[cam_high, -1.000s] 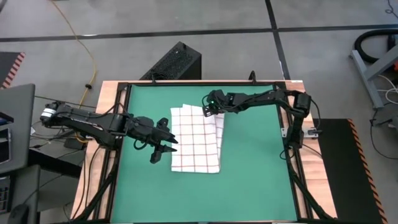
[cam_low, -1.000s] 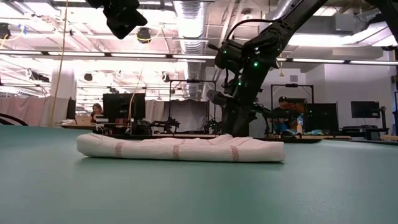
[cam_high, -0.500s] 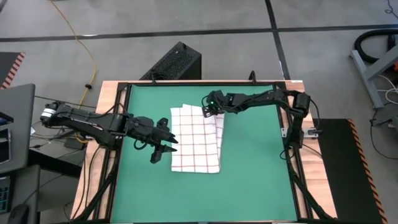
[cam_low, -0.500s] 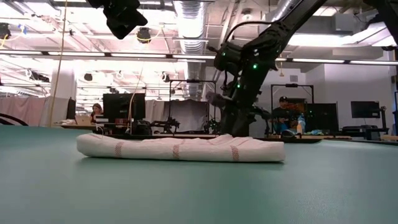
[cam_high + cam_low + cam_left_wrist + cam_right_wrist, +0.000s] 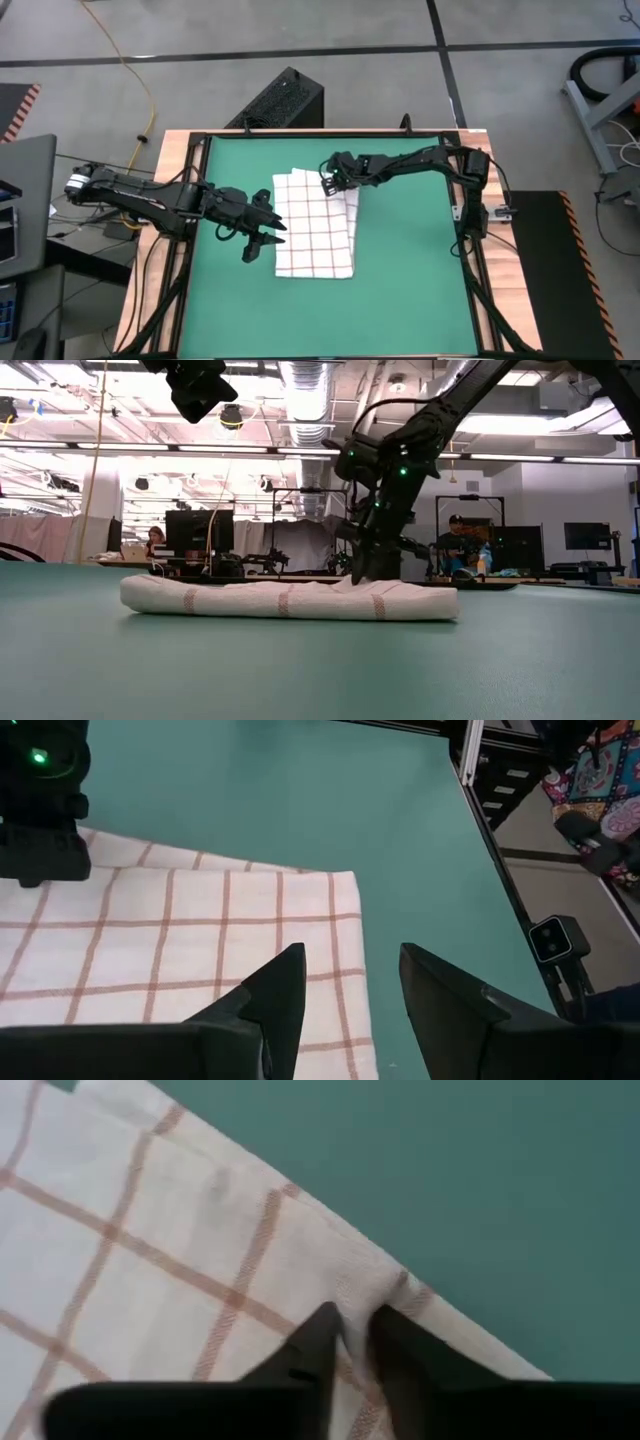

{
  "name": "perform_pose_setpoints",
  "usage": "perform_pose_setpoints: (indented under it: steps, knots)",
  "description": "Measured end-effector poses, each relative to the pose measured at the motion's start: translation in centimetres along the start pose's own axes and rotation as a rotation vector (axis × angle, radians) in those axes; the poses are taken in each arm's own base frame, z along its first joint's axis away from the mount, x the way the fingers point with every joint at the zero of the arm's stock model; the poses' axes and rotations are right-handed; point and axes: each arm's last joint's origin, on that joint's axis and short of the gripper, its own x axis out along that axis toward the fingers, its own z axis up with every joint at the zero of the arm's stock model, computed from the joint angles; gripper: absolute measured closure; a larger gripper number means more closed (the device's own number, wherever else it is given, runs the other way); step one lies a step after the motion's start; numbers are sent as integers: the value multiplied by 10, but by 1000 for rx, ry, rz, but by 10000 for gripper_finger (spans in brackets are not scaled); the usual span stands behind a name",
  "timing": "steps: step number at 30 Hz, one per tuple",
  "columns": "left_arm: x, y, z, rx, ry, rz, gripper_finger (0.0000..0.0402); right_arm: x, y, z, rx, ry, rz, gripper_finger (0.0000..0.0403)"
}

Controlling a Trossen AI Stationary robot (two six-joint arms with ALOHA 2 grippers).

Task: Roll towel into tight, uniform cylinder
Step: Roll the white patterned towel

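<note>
Right tool [image 5: 327, 184]: has dropped onto the towel [image 5: 315, 228] at its 12 o'clock edge, fingers now pinching a fold. Left tool [image 5: 262, 232]: unchanged, spread, hovering at 9 o'clock edge. Judged: rolling about to start.

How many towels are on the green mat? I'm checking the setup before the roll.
1. The towel lies folded flat mid-mat, the right gripper pinching its far edge and the left gripper open at its left edge. None else shows.

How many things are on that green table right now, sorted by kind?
Towel: 1, white cloth with red-brown grid lines, lying on the green mat.
Robot tool: 2, the left tool hovering at the towel's edge, the right tool pinching its far edge.
Total: 3
</note>
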Motion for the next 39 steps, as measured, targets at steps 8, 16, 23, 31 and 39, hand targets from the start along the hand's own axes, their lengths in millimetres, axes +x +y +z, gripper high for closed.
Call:
perform_pose_setpoints:
  steps: [8,16,23,31,39]
  knots:
    - [0,0,0,0,-2,1,251,-15,16,12,-72,-3,19,388]
    - [0,0,0,1,1,0,251,-36,23,7,-123,45,-158,395]
    - [0,-1,-1,8,8,-16,251,-54,38,-10,-215,62,-229,396]
    - [0,0,-1,12,9,-15,251,-89,43,-23,-229,66,-408,398]
    - [0,0,-1,12,9,-15,251,-94,31,-40,-210,88,-547,398]
